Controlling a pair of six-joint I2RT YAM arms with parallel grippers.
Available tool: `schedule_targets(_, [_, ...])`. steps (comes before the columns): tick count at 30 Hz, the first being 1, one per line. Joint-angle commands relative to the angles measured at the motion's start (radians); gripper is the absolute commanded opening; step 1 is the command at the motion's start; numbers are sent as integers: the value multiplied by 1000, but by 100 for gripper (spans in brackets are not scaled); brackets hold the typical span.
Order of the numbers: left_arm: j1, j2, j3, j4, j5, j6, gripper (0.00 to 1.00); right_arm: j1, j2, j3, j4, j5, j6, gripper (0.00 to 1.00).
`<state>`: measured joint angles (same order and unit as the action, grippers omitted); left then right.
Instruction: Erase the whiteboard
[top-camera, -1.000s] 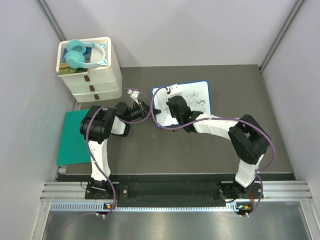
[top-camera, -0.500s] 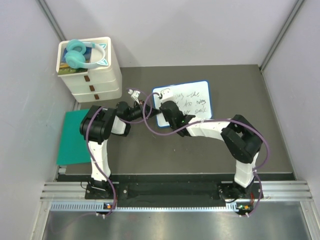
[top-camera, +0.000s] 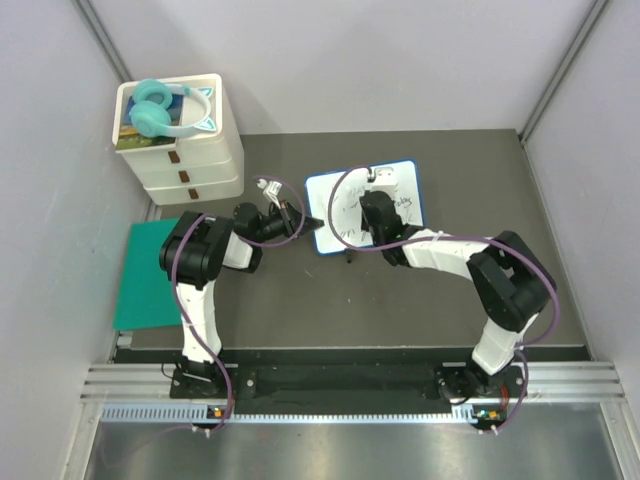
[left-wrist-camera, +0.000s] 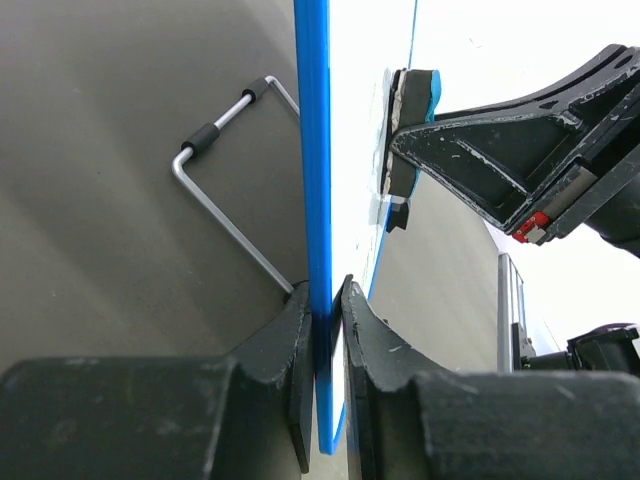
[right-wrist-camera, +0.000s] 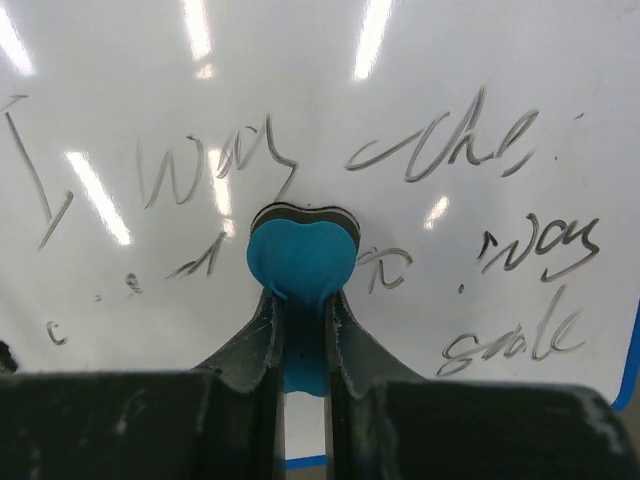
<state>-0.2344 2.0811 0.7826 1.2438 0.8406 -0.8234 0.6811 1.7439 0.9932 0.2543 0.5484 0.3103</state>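
The bench (top-camera: 400, 300) carries the whiteboard (top-camera: 408, 195) at its centre, toward the far side. The left pincer (top-camera: 298, 222) is closed narrowly on the board's left blue rim, one finger on each face. The right pincer (top-camera: 375, 205) is clamped on a blue eraser (right-wrist-camera: 300, 258), whose pad meets the white face near the middle. Dark handwriting (right-wrist-camera: 450, 150) remains on both sides of the eraser and below it, so most of the erasing appears to be outstanding.

Procedure for the wiping step:
- Keep the left grip firm; it braces the board against the push of the eraser.
- Keep the pad flat on the face with even pressure.
- Run overlapping passes across each line of writing.
- Reverse each pass short of the rim.

Clearances:
- The bench is open to the right of the board and on its near side, which gives the right arm room to swing.
- The white drawer unit (top-camera: 190, 160) stands far left, and the green mat (top-camera: 150, 270) lies left of the left arm. Both are well apart from the board.
- Passes toward the left edge approach the left pincer's fingers (left-wrist-camera: 290, 340); stop before them.
- A wire stand (left-wrist-camera: 225, 200) shows behind the board's back face. Hard pressing is likely to flex or shift the board on it.
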Motion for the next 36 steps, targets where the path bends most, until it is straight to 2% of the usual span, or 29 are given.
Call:
schedule_targets(1, [-11,-32,-23,-63,64,59,0,-34,48,-65,-15,-88,-62,0])
schedule_targets(8, [-11,-32,-16,-79,71,66,0,135,146,8,22,-264,-168,0])
schedule_targets(12, [-11,-36,-20,-87,71,73,0,195,204,114,-68,-375,-200,0])
schedule_targets(15, [-11,-38,-20,-90,71,72,0,221,232,163,-127,-403,-197,0])
schedule_targets(22, [-11,-46,-20,-101,69,78,0,181,275,197,-230,-193,-97,0])
schedule_targets(32, [-11,-52,-17,-99,74,69,0,31,145,-138,-67,-25,105,0])
schedule_targets(36, [-11,-67,-16,-104,77,70,0,5,112,-189,-64,33,150,0])
